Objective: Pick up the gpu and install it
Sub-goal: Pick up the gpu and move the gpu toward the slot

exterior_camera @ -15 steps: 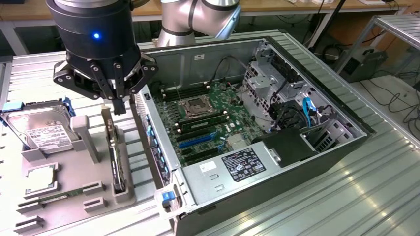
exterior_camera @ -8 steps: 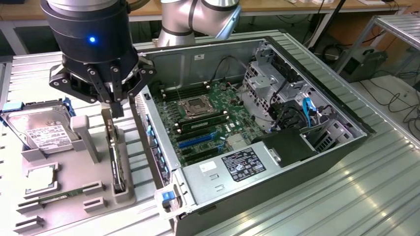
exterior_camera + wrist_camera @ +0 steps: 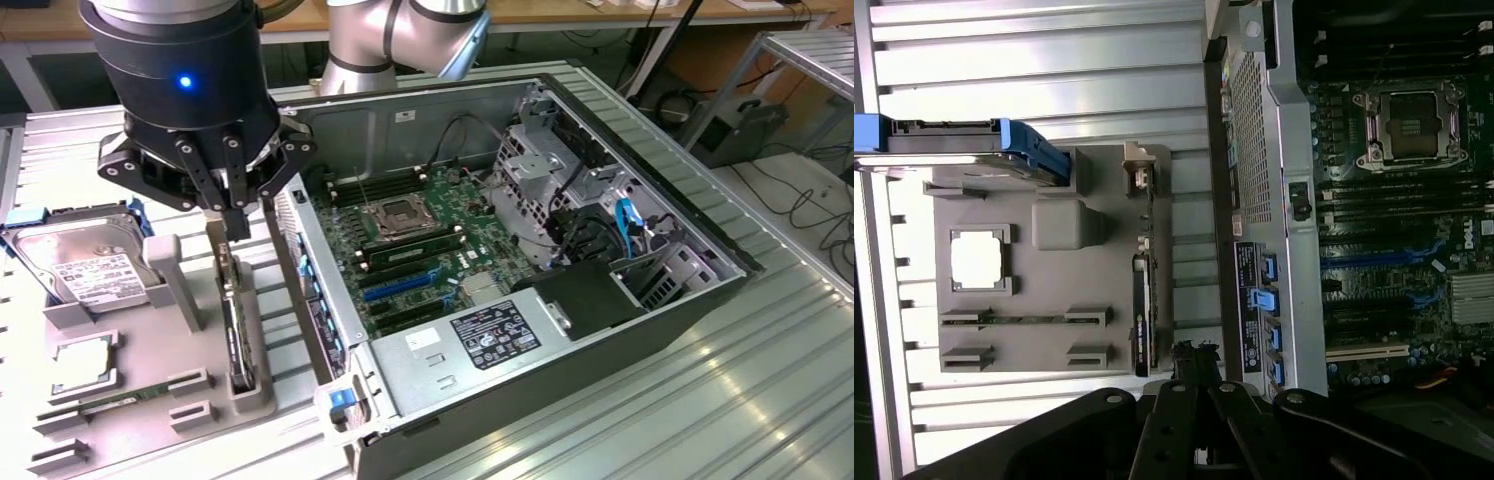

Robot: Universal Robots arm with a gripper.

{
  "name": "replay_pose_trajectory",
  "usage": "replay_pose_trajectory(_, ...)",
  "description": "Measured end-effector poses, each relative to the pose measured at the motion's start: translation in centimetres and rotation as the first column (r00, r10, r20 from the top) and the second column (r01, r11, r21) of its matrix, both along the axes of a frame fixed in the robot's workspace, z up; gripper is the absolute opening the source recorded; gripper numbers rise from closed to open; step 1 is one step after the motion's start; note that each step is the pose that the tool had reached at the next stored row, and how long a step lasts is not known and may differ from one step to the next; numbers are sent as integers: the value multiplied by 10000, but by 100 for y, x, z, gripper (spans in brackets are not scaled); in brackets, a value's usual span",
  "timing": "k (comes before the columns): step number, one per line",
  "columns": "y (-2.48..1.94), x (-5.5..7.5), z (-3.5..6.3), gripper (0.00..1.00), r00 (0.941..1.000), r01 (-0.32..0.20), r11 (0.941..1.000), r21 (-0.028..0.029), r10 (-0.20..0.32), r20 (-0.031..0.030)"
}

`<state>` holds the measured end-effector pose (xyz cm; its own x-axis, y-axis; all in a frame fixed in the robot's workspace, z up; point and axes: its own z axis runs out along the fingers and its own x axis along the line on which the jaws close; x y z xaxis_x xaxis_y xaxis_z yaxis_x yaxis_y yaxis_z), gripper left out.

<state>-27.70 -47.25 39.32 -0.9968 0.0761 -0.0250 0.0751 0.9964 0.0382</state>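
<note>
Hovering closed and empty, the gripper [image 3: 238, 228] hangs just above the gpu [image 3: 238, 335], which stands on edge in the grey parts holder [image 3: 147, 345] beside the open computer case [image 3: 400, 110], so the pick-up step seems in hand and calls for parting the fingers astride the card's top edge.

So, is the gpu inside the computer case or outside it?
Outside. The gpu stands on edge in a slot of the grey holder, beside the open computer case.
</note>
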Motion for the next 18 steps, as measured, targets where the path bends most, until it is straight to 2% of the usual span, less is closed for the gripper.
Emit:
replay_pose_trajectory(8, 0, 0, 0, 11, 10000, 0, 10000, 1, 0, 0)
replay_pose_trajectory(9, 0, 0, 0, 11, 10000, 0, 10000, 1, 0, 0)
replay_pose_trajectory(10, 0, 0, 0, 17, 10000, 0, 10000, 0, 0, 0)
replay_pose_trajectory(13, 0, 0, 0, 17, 10000, 0, 10000, 0, 0, 0)
replay_pose_trajectory(16, 0, 0, 0, 42, 10000, 0, 10000, 1, 0, 0)
replay_pose_trajectory(18, 0, 0, 0, 42, 10000, 0, 10000, 0, 0, 0)
